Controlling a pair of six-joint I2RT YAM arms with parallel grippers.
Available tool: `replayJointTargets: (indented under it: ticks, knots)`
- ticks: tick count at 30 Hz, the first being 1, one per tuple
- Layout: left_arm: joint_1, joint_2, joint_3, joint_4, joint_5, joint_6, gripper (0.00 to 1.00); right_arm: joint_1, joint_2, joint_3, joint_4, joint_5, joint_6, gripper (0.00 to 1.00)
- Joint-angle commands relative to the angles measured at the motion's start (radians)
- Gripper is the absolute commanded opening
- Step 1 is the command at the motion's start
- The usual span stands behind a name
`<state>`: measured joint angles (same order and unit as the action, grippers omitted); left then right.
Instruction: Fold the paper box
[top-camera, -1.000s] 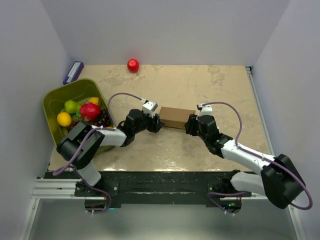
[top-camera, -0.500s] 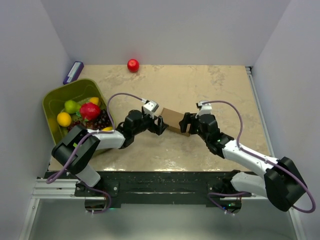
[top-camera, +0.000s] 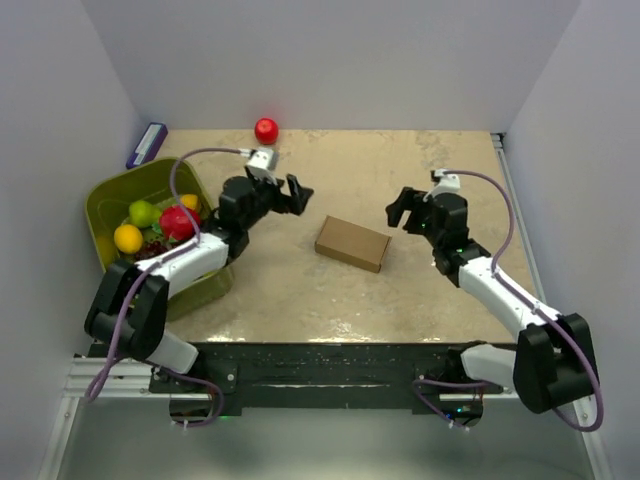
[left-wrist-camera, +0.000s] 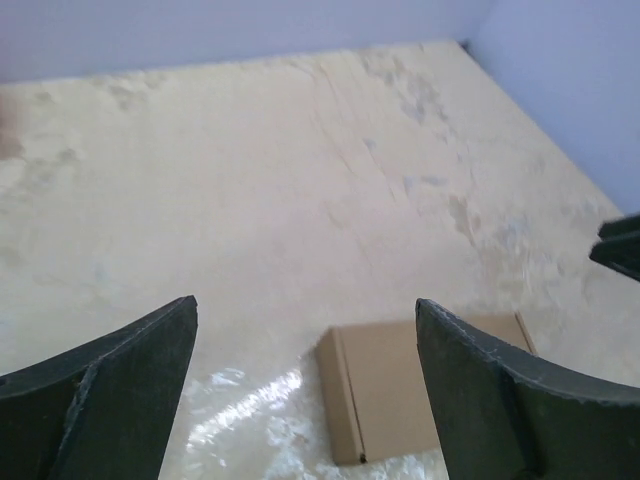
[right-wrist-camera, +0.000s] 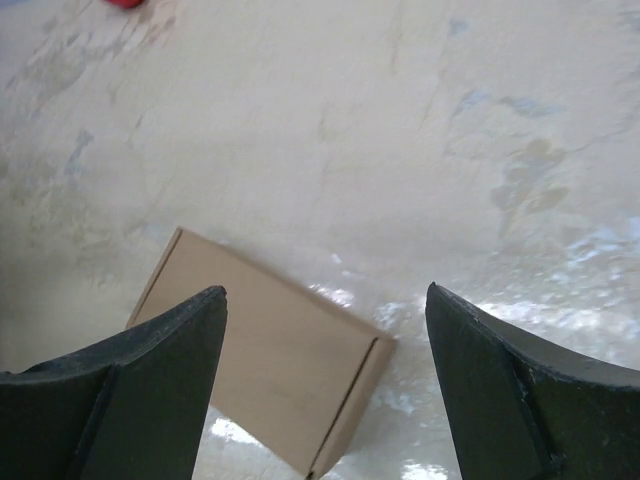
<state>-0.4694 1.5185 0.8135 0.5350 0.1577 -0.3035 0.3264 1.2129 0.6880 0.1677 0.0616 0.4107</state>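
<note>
The paper box (top-camera: 353, 243) is a small closed brown carton lying flat on the table, slightly turned. It also shows in the left wrist view (left-wrist-camera: 420, 385) and in the right wrist view (right-wrist-camera: 270, 365). My left gripper (top-camera: 294, 193) is open and empty, raised to the upper left of the box and apart from it. My right gripper (top-camera: 401, 212) is open and empty, raised to the right of the box and apart from it. In each wrist view the box lies on the table beyond the spread fingers.
An olive-green bin (top-camera: 110, 200) with several fruits stands at the left. A red ball (top-camera: 266, 130) lies at the back edge. A purple and white object (top-camera: 147, 144) lies at the back left corner. Walls close the table on three sides.
Both grippers have let go of the box ends and pulled back and up, the left toward the back left, the right toward the back right. The box now lies free, turned slightly.
</note>
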Motion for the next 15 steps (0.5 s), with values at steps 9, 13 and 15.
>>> replayJointTargets:
  ticks: [9,13,15]
  knots:
    - [0.195,-0.333,0.150,-0.341,-0.111,-0.046,1.00,-0.254,-0.226,0.057,-0.164,-0.123,-0.070,0.84]
    - [0.195,-0.398,0.170,-0.458,-0.150,0.021,1.00,-0.257,-0.292,0.077,-0.198,-0.111,-0.070,0.84]
    - [0.195,-0.428,0.155,-0.452,-0.155,0.029,1.00,-0.257,-0.303,0.088,-0.203,-0.109,-0.069,0.84]
